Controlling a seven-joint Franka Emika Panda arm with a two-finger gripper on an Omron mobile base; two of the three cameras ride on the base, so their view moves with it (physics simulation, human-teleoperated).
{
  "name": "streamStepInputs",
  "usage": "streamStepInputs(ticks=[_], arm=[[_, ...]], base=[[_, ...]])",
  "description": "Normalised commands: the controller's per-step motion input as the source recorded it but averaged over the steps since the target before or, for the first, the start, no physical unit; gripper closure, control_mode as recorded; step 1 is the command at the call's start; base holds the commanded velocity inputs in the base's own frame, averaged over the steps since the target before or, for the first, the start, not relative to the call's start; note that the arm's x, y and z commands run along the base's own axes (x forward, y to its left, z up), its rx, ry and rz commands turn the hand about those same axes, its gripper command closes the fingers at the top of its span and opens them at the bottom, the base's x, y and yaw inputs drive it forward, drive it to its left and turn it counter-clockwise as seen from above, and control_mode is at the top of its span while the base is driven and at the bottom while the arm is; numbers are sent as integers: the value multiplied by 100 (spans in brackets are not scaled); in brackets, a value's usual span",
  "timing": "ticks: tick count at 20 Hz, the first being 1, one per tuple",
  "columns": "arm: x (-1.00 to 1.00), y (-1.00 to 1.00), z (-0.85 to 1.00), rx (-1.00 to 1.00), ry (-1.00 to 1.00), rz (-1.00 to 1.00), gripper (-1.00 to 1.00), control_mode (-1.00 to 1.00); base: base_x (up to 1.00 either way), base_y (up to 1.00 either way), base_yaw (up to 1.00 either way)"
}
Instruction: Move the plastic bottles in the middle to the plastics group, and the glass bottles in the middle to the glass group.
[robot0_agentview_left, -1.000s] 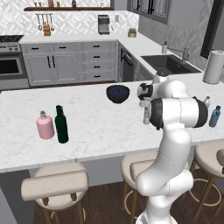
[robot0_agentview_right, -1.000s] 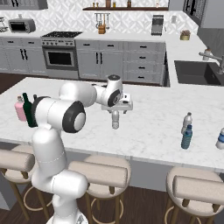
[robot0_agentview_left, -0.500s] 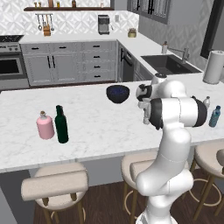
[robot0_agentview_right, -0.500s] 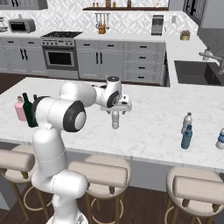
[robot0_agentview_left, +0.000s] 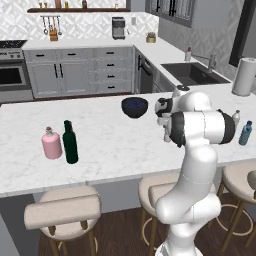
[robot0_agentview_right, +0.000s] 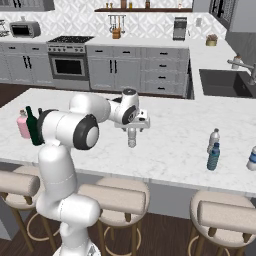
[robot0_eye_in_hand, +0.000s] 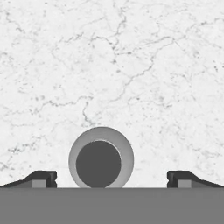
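Observation:
My gripper (robot0_agentview_right: 132, 134) (robot0_eye_in_hand: 111, 178) points straight down over the middle of the marble counter (robot0_agentview_right: 175, 145), open. Its fingertips (robot0_eye_in_hand: 41, 178) stand wide on both sides of a small upright greyish bottle (robot0_eye_in_hand: 100, 157) (robot0_agentview_right: 132, 140). From above that bottle is round with a dark top, and the fingers do not touch it. The tall dark green bottle (robot0_agentview_left: 70, 142) (robot0_agentview_right: 32, 126) stands close beside the pink flask (robot0_agentview_left: 51, 145) (robot0_agentview_right: 22, 125) at the counter's left end. The small blue bottle (robot0_agentview_left: 245, 133) (robot0_agentview_right: 213, 159) stands next to the clear greyish bottle (robot0_agentview_left: 236, 118) (robot0_agentview_right: 214, 137) at the right.
A dark blue bowl (robot0_agentview_left: 135, 107) sits toward the counter's far side, left of the gripper. A paper towel roll (robot0_agentview_left: 243, 76) stands at the far right, by the sink (robot0_agentview_left: 192, 74). Another pale bottle (robot0_agentview_right: 252, 158) is at the right edge. Stools (robot0_agentview_right: 112, 197) line the near side.

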Motion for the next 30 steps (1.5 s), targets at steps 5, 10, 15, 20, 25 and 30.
streamStepInputs(ticks=[5,10,15,20,25,30], arm=[[1,0,-5,0,0,0,-100,-100],[1,0,-7,1,0,2,-100,-100],[3,1,-7,3,0,4,-100,-100],[0,0,-1,1,-3,2,-100,-100],[4,0,0,9,-11,5,-100,-100],[1,0,0,7,-4,2,-100,-100]], base=[[0,0,0],[0,0,0],[0,0,0],[0,0,0],[0,0,0],[0,0,0]])
